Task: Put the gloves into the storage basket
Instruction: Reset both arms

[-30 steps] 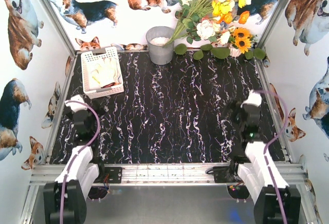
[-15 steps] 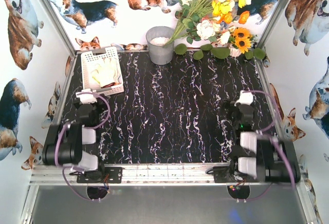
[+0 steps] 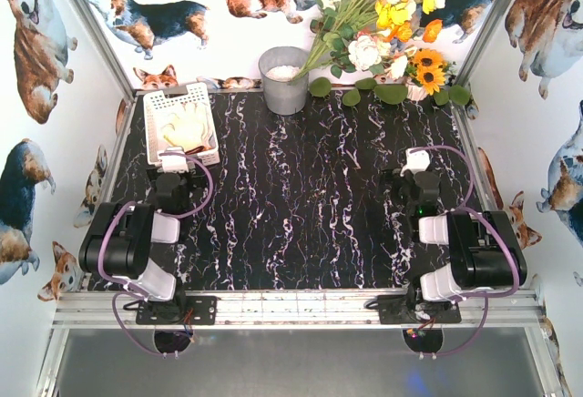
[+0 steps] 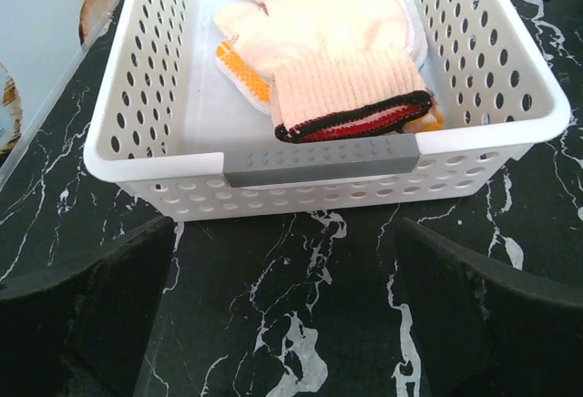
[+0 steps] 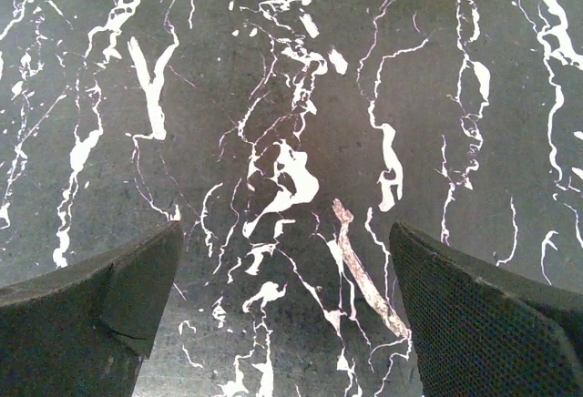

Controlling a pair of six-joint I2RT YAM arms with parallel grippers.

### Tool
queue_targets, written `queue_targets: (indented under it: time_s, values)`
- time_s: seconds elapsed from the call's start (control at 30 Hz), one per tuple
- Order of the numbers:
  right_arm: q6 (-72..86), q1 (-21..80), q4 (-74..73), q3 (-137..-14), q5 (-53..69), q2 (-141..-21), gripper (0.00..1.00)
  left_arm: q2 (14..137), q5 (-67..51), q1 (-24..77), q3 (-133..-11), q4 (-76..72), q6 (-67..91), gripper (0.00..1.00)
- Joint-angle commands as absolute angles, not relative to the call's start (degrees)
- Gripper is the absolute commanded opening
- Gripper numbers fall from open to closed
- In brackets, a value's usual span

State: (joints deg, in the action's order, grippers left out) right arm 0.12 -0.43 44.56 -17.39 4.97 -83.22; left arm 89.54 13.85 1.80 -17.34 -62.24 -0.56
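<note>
The white lattice storage basket (image 3: pixel 157 119) stands at the table's far left and fills the top of the left wrist view (image 4: pixel 146 96). Pale knit gloves (image 3: pixel 187 128) lie piled inside it; the top one (image 4: pixel 337 51) is cream with a red and black cuff, and an orange-patterned glove (image 4: pixel 239 71) lies under it. My left gripper (image 3: pixel 173 162) is open and empty just in front of the basket's near wall (image 4: pixel 287 260). My right gripper (image 3: pixel 412 167) is open and empty over bare marble at the right (image 5: pixel 287 260).
A grey metal bucket (image 3: pixel 284 80) stands at the back centre, with a bunch of artificial flowers (image 3: pixel 383 15) beside it at the back right. Walls with dog pictures close in the left, right and back sides.
Both arms have reached slightly further out from their bases, and both wrists have moved forward. The left gripper has come up close to the basket's near wall.
</note>
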Motion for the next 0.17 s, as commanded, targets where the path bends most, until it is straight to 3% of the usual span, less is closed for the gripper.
queue_targets:
  time_s: [0.0, 0.13]
  values:
    - [-0.57, -0.33, 50.61, -18.3, 4.86, -84.41, 1.0, 89.21, 15.16, 1.69, -17.51, -63.1, -1.62, 1.0]
    - [-0.39, -0.7, 48.2, -18.77, 4.74, -83.4, 1.0, 89.08, 10.88, 1.68, -17.46, -62.99, -2.96, 1.0]
